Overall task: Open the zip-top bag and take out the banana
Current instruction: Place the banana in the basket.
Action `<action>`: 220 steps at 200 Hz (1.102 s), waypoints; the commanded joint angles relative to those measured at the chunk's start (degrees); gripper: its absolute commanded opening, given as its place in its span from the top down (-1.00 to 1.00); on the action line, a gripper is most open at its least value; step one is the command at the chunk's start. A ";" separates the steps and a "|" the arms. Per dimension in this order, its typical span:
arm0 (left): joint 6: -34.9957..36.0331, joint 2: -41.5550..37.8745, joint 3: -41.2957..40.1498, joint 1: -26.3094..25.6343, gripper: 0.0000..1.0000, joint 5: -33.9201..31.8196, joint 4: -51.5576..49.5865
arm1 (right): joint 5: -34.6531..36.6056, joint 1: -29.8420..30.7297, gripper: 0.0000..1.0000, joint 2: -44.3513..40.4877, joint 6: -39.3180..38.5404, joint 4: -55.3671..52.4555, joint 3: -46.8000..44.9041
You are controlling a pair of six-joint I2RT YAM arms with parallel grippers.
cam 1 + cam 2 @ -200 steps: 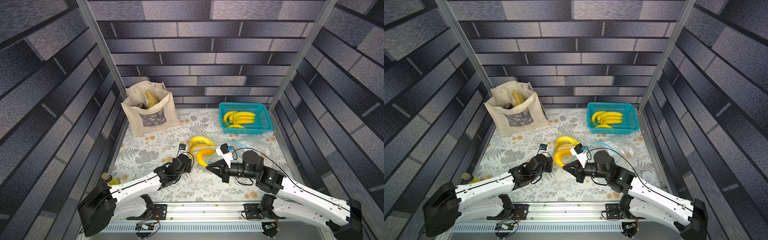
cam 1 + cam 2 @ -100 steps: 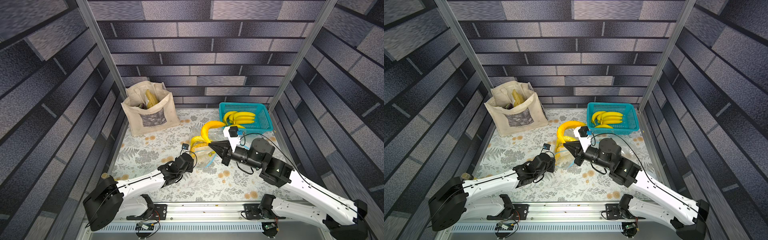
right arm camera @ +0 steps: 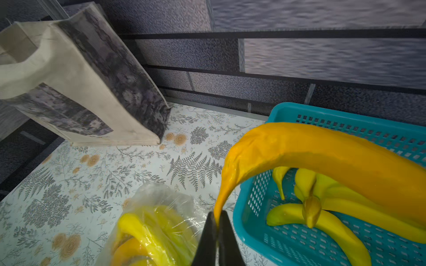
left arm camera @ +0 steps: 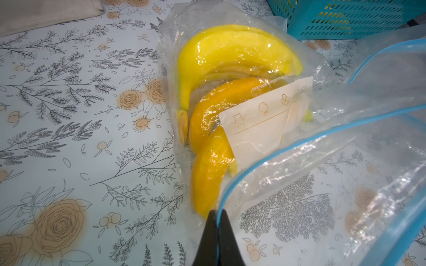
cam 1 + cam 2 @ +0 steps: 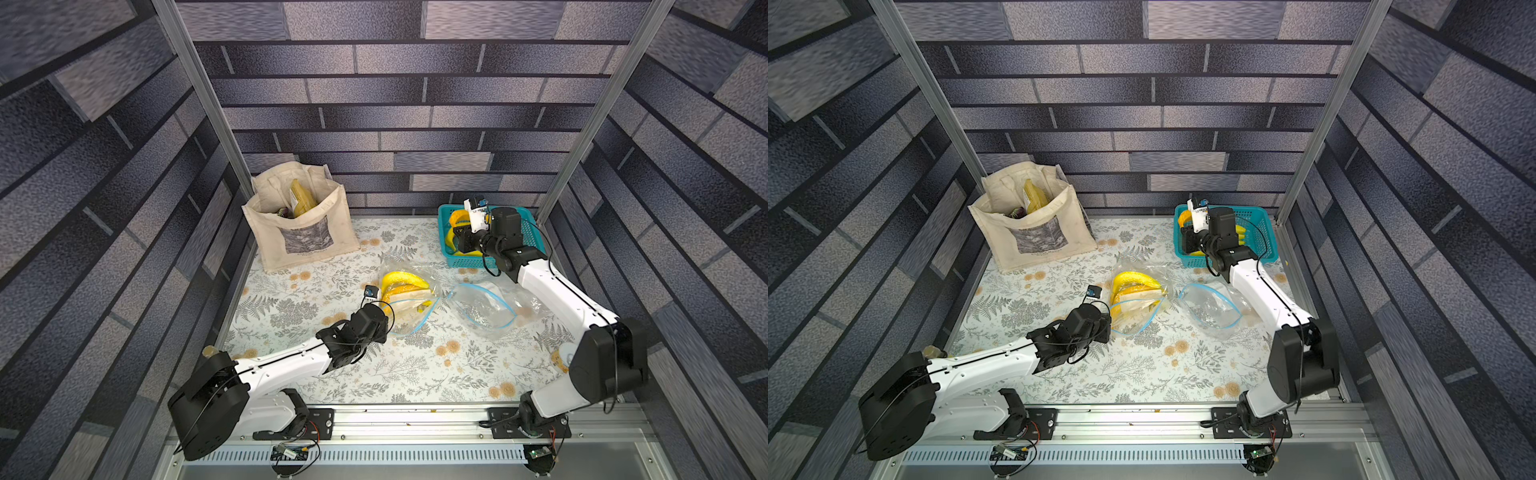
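Observation:
The clear zip-top bag [image 5: 409, 305] [image 5: 1136, 305] with a blue zip rim lies mid-table, open, with yellow and orange bananas [image 4: 230, 53] inside. My left gripper [image 4: 217, 214] is shut on the bag's blue rim at its near corner; in a top view the left gripper [image 5: 387, 322] is at the bag's left edge. My right gripper [image 3: 217, 216] is shut on the stem of an orange banana [image 3: 322, 156]. It holds that banana [image 5: 457, 218] over the left end of the teal basket [image 5: 469, 262] at the back right.
The teal basket [image 3: 253, 200] holds several yellow bananas [image 3: 322, 221]. A second, empty zip-top bag [image 5: 486, 307] lies right of the first, beside the right arm. A beige tote bag [image 5: 303, 224] stands at the back left.
My right gripper pulled the orange banana out of the bag and carried it back-right to the basket. The left gripper kept hold of the bag's rim.

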 commanded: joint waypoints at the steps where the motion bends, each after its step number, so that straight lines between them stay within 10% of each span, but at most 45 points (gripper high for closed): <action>1: 0.96 0.57 1.48 0.70 1.00 0.69 0.47 | -2.16 -2.17 1.00 7.40 -1.99 -2.20 8.61; 50: 0.51 0.42 0.94 1.39 1.00 1.01 0.85 | -0.12 -3.82 0.94 18.77 -3.41 -8.62 17.99; 85: 0.73 0.92 1.62 1.53 1.00 2.07 0.68 | 0.96 -3.80 0.08 13.72 -2.74 -4.33 10.91; 133: 0.43 1.29 2.00 1.58 1.00 2.72 1.80 | -3.31 -2.87 -0.31 -5.30 0.91 -3.81 -2.21; 220: 0.60 1.38 3.43 1.80 1.00 4.20 1.70 | 7.64 25.59 -0.14 -37.73 10.06 5.00 -38.47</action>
